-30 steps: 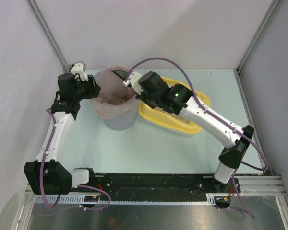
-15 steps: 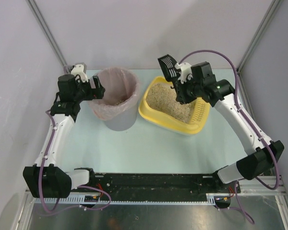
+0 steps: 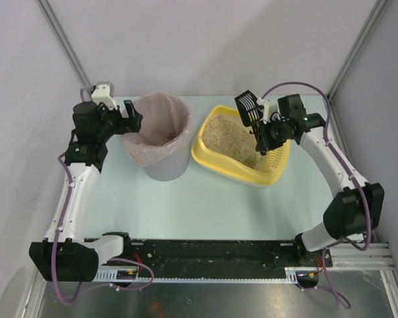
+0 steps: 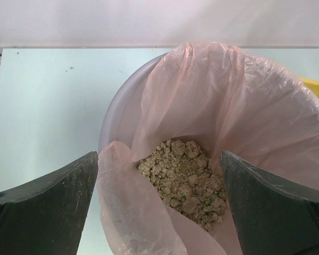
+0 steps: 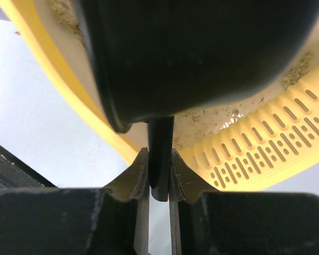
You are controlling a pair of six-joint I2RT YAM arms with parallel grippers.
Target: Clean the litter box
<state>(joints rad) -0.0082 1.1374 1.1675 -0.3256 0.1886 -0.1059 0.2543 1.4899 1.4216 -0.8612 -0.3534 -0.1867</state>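
The yellow litter box (image 3: 220,167) lies right of centre with beige litter (image 3: 227,134) in it and a slotted rim (image 3: 276,157) at its right end. My right gripper (image 3: 268,130) is shut on the handle of the black slotted scoop (image 3: 248,106), held tilted above the box's far right part. In the right wrist view the pads (image 5: 137,176) pinch the scoop handle (image 5: 160,151) over the slotted rim (image 5: 266,146). My left gripper (image 3: 132,118) is open at the left rim of the grey bin (image 3: 166,169). Its fingers (image 4: 48,204) straddle the pink liner (image 4: 239,101), with clumps (image 4: 183,178) below.
The bin stands just left of the litter box, almost touching it. Metal frame posts (image 3: 66,46) and white walls close in the table at the back and sides. A black rail (image 3: 212,252) runs along the near edge.
My right arm has swung from over the bin back to the right and now holds the scoop over the litter box. My left gripper has risen slightly at the bin's rim.
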